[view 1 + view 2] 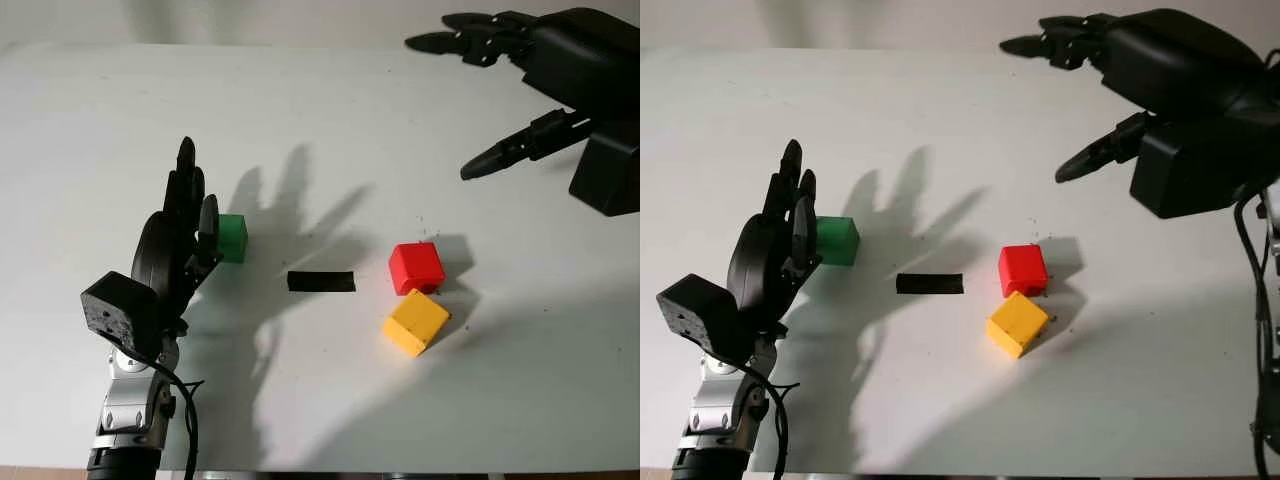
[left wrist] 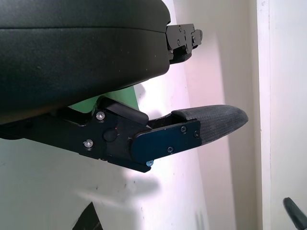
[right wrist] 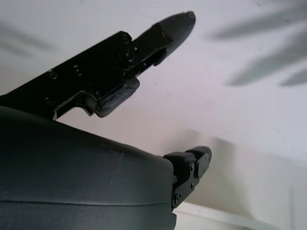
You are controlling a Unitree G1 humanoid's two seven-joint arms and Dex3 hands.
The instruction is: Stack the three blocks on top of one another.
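Hovering beside green block (image 1: 232, 238): left hand (image 1: 180, 235), open; right hand (image 1: 520, 80) raised, open.

We see a white surface (image 1: 320, 100) under strong light that throws sharp, dark shadows; beyond its far edge stands a pale wall (image 1: 250, 20).

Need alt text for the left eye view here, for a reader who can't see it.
Three separate blocks sit unstacked on a white table: a green block beside the open left hand, and a red block close to a yellow block. A black strip lies between; the open right hand hangs at the far right.
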